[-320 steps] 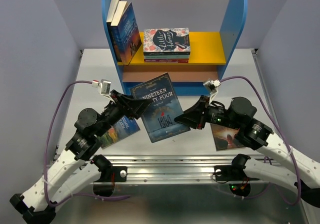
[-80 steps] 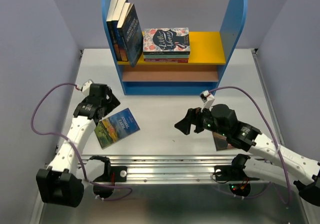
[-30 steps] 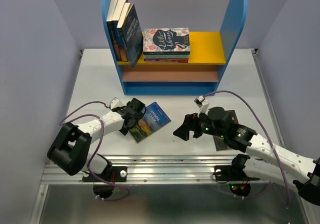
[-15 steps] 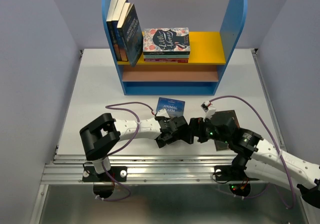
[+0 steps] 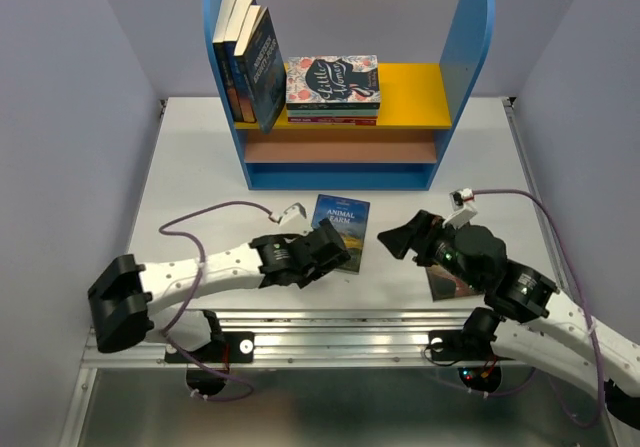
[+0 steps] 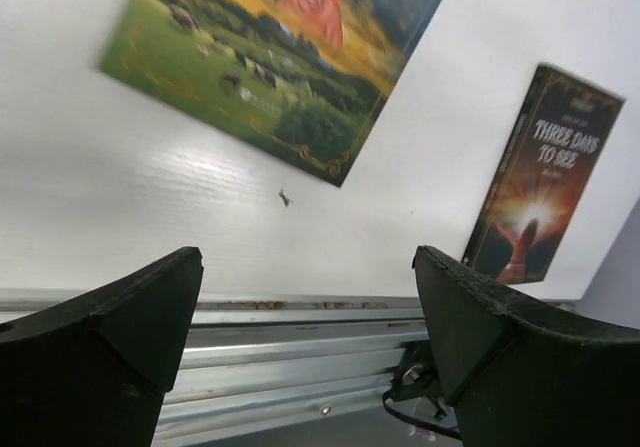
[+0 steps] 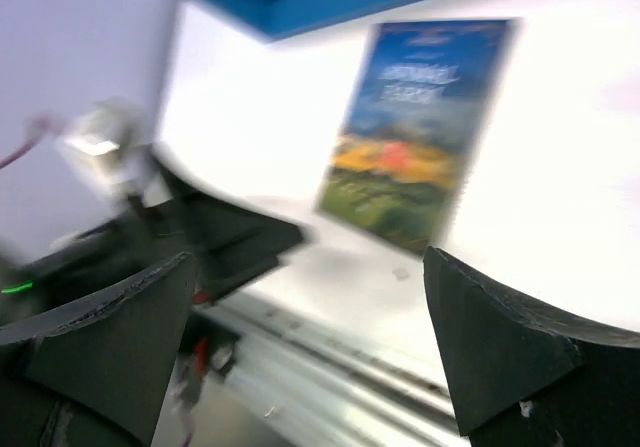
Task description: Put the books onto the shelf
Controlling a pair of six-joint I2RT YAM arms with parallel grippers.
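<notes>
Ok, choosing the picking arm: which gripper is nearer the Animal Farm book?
Left. The left gripper is at the near-left corner of the Animal Farm book; the right gripper is apart, off its right edge.

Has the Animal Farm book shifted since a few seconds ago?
Yes. The book slid right, from in front of the shelf's left panel to its middle.

Animal Farm book [image 5: 345,217] lying flat, three books [image 5: 250,62] upright on blue shelf [image 5: 468,47]
</notes>
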